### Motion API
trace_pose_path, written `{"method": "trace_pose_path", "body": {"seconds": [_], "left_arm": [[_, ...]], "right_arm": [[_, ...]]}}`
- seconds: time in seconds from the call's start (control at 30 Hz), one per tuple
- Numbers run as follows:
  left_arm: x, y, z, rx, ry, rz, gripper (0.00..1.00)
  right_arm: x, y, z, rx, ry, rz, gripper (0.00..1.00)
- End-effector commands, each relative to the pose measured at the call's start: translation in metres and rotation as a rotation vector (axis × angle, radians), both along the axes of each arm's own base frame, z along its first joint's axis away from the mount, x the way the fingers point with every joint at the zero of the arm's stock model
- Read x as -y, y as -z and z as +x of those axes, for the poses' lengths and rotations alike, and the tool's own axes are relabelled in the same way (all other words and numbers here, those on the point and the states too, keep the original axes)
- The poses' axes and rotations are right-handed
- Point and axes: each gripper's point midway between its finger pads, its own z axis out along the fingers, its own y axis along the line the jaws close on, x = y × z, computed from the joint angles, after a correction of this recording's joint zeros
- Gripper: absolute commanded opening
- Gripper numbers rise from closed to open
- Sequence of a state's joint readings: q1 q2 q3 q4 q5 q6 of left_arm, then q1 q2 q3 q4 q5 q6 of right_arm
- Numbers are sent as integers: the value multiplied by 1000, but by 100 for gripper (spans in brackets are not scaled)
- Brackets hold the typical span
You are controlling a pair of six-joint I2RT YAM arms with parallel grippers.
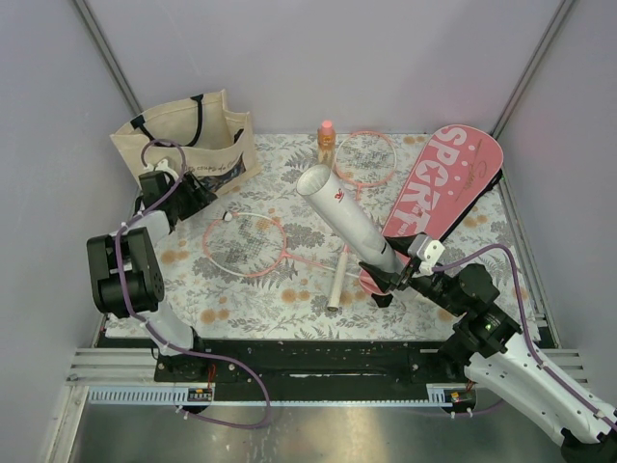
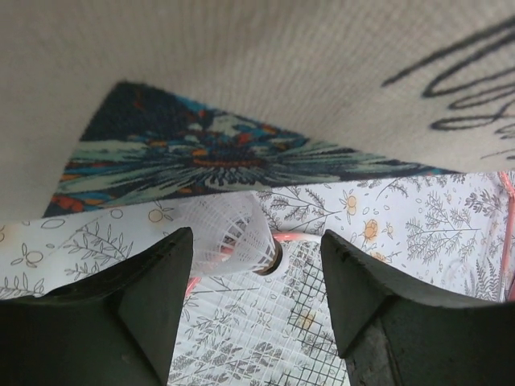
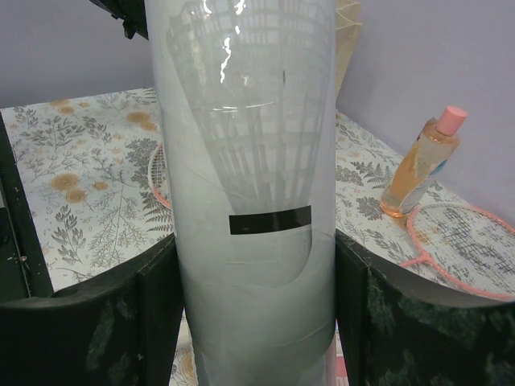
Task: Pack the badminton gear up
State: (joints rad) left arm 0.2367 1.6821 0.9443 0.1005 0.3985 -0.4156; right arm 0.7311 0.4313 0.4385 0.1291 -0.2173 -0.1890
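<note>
Floral cloth (image 1: 270,294); white tube (image 3: 249,145) translucent, blk band (image 3: 269,219).

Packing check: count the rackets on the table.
2. The near racket lies mid-table, left of the tube; the far racket lies by the far edge, beside the orange bottle. More could hide in the tote bag.

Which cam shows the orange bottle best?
Right wrist. The bottle stands upright and unblocked there, with its pink cap and orange liquid clear, next to a racket. The top view shows the bottle only small and from above. The left wrist view does not show it.
</note>
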Motion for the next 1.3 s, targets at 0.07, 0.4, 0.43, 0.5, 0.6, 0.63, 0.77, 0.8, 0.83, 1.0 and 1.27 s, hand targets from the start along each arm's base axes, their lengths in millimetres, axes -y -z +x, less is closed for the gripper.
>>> {"method": "trace_pose_path", "body": {"seconds": [0.07,0.4,0.43,0.5,0.6,0.63,0.77,0.8,0.83,1.0,1.27], "left_arm": [[9,-16,24,66,76,6,68],[27,0,10,-32,125,-49,65],[29,0,8,-34,127,-51,65],[34,0,4,-38,135,-48,64],[38,-6,-1,-31,141,-40,63],[38,-7,-2,-29,140,-38,62],[40,-7,-10,-32,141,-42,52],[41,-7,-11,-35,142,-43,48],[42,-7,-13,-34,140,-43,45],[46,-11,-17,-30,144,-58,21],[56,-39,-33,-18,175,-97,0]], "right_arm": [[6,-43,-1,91,23,87,42],[6,-45,-2,92,19,95,42],[6,-45,-2,93,17,97,42],[6,-47,-4,96,13,104,42],[6,-48,-5,92,7,110,42],[6,-49,-7,94,3,116,42],[8,-49,-8,92,4,121,42],[9,-49,-9,91,5,123,42],[9,-49,-10,92,2,123,42],[11,-48,-12,89,4,123,42],[10,-47,-10,73,7,122,42]]}}
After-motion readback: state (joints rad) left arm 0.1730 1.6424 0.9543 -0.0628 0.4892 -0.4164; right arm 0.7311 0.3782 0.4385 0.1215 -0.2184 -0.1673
